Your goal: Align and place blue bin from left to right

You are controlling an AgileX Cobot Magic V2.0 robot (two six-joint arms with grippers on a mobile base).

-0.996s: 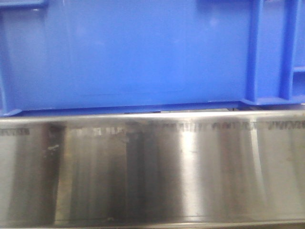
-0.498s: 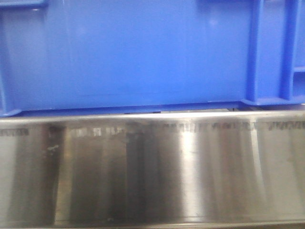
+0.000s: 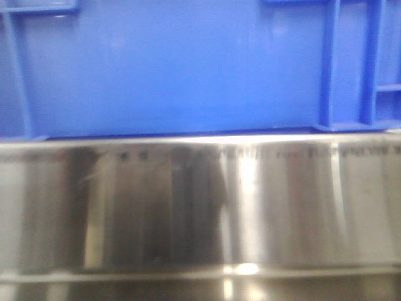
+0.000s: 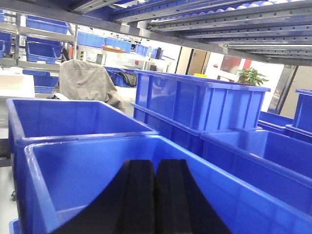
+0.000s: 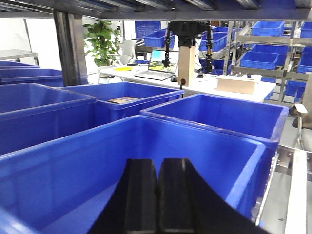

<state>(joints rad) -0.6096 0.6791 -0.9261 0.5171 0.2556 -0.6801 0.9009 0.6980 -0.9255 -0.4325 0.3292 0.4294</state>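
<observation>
The blue bin (image 3: 175, 69) fills the top half of the front view: a smooth flat wall with raised ribs at both upper corners, its base along a steel rail (image 3: 188, 207). My left gripper (image 4: 156, 163) is shut with its black pads pressed together and nothing between them. It hangs over the inside of an open blue bin (image 4: 87, 170). My right gripper (image 5: 158, 162) is also shut and empty, over the hollow of an open blue bin (image 5: 73, 170). Whether either is the front view's bin, I cannot tell.
More blue bins stand close on both sides (image 4: 73, 114) (image 5: 219, 114). A taller ribbed crate (image 4: 204, 105) is at the left wrist's right. Shelf rails run overhead (image 4: 204, 19). A steel post (image 5: 68, 48) and a desk with a laptop (image 5: 156, 73) lie beyond.
In the front view the bin's base and the steel rail sit higher in the frame, the corner ribs have drawn inward, and the picture is more blurred.
</observation>
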